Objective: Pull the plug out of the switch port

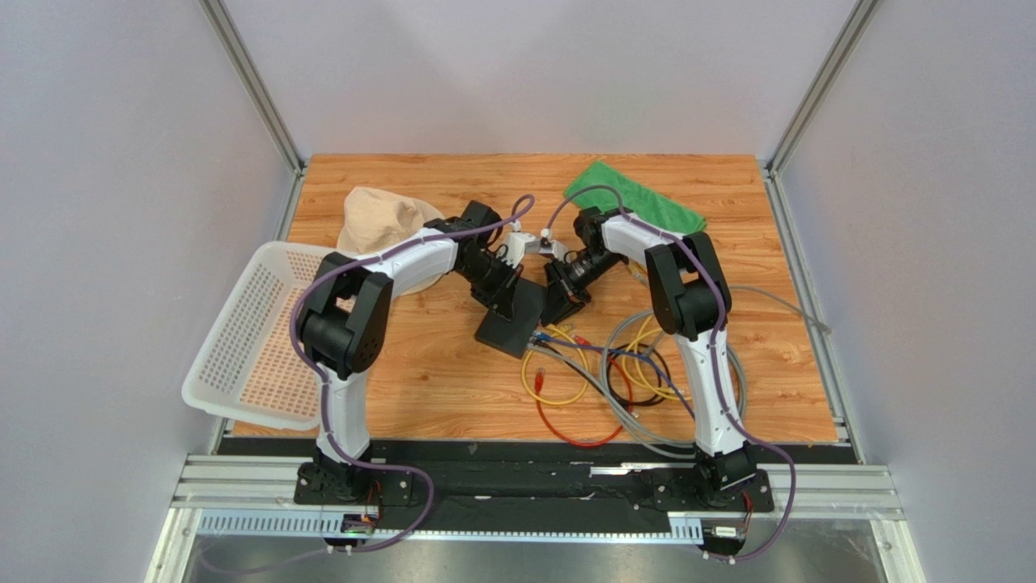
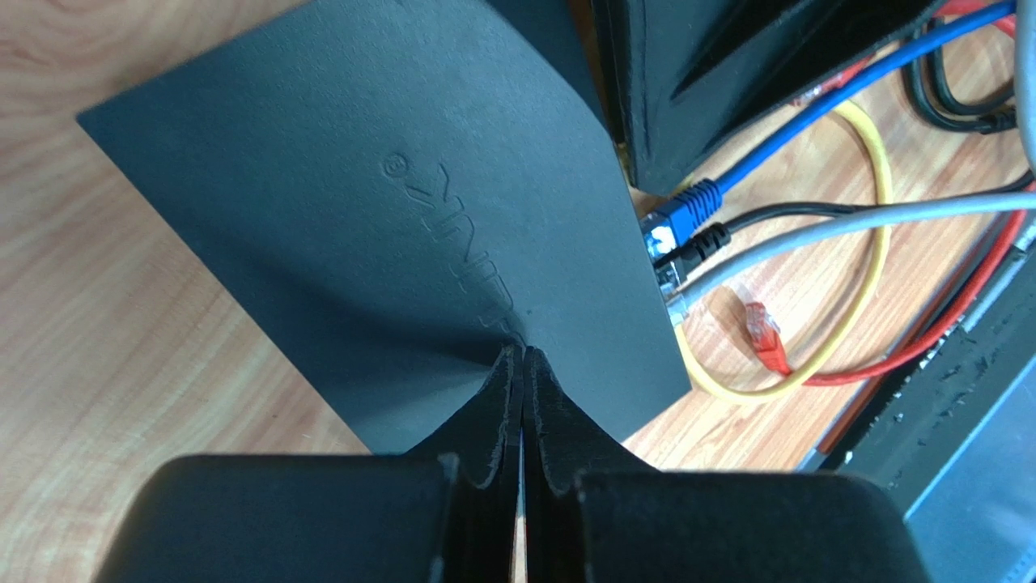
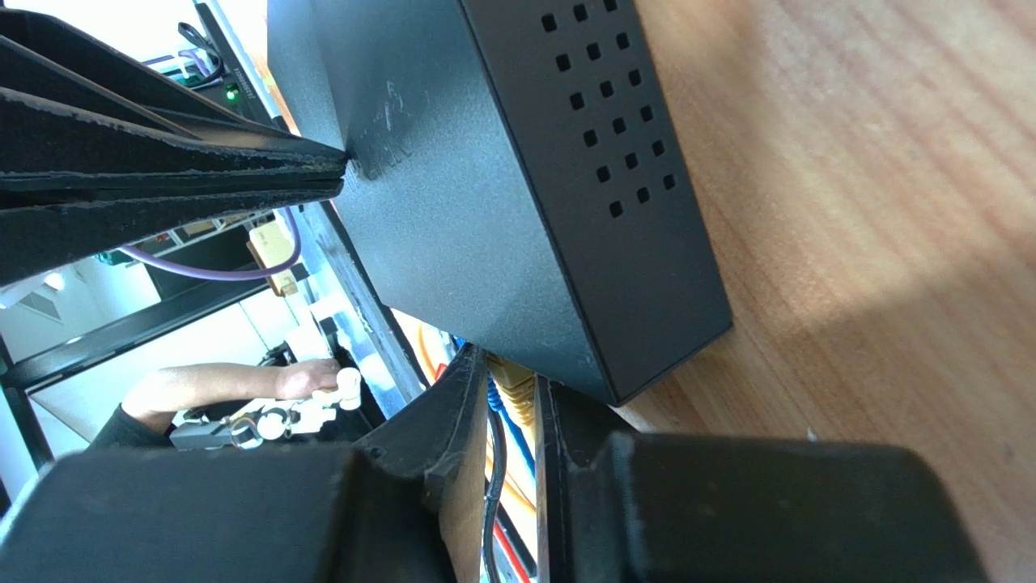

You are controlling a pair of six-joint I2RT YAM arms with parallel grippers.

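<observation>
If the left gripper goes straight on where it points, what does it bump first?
The switch. The left gripper's shut fingers aim at its flat black top, and the tips seem to touch it already.

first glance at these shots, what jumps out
The left gripper and right gripper meet at the black switch in the middle of the wooden table, the left with jaws shut, tips on its top. A tangle of yellow, red, grey and blue cables sprawls just in front, on the near right. A white basket juts past the left edge.
</observation>
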